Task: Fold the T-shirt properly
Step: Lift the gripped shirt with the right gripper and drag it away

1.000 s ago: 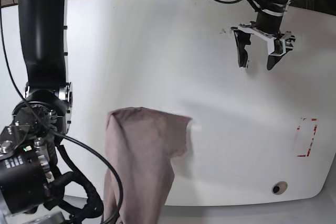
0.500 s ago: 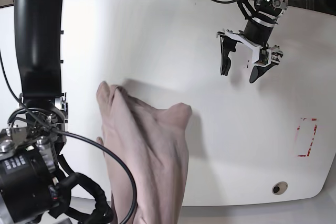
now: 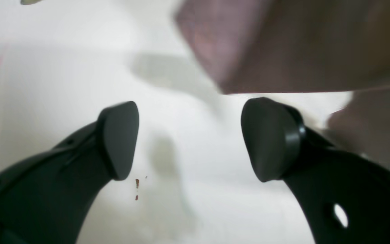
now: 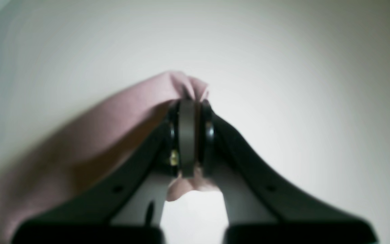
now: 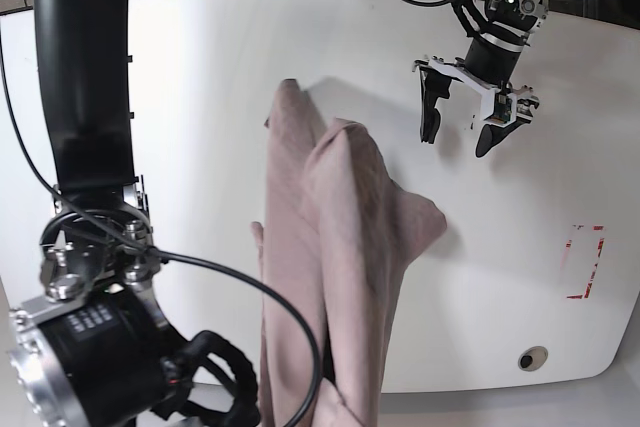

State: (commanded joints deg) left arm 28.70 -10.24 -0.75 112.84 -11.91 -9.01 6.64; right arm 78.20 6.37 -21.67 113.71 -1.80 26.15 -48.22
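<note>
Now the right hand [image 4: 187,135], clenched on the T-shirt [image 5: 330,247], has lifted it higher; the left hand [image 5: 456,130] hangs released.

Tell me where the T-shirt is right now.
In the base view the T-shirt runs in a long bunched strip up the table's middle, its lower end past the near edge, left of the open left gripper.

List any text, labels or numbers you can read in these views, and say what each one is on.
No readable text in any view.
T-shirt: plain, no print visible.
Table: red outline marks, not letters.
Right arm's housing: small white markings, too small to read.
Left gripper and right gripper: no labels visible.
</note>
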